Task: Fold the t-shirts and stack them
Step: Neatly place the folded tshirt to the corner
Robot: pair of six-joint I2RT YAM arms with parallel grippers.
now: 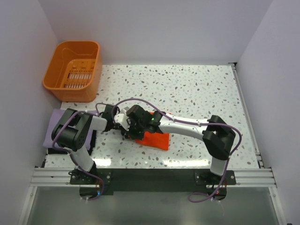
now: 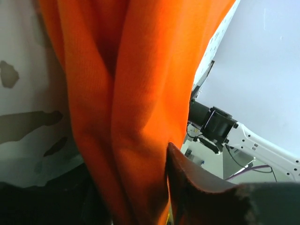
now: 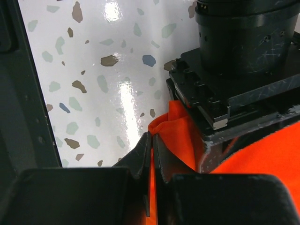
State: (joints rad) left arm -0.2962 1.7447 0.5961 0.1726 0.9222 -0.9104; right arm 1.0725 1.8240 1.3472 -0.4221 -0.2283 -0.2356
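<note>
The orange-red t-shirt [image 1: 154, 139] lies bunched on the speckled table, near the front middle. Both grippers meet at its left end. My right gripper [image 1: 132, 124] is shut on a raised fold of the shirt [image 3: 180, 129], with cloth pinched between its closed fingertips [image 3: 152, 139]. My left gripper [image 1: 114, 123] reaches in from the left; its wrist view is filled with hanging orange cloth [image 2: 117, 93], one dark finger [image 2: 197, 187] presses against it, and the gripper [image 2: 136, 187] is still partly open, closing on the shirt. The pale lavender t-shirt [image 1: 52, 125] lies flat at the table's left edge, partly under my left arm.
A rigid orange slotted basket [image 1: 72, 70] stands at the back left corner. The white speckled table [image 1: 197, 89] is walled at the back and both sides. The left gripper's black body [image 3: 234, 70] sits right beside the right fingers. The right arm [image 2: 253, 140] shows behind the cloth.
</note>
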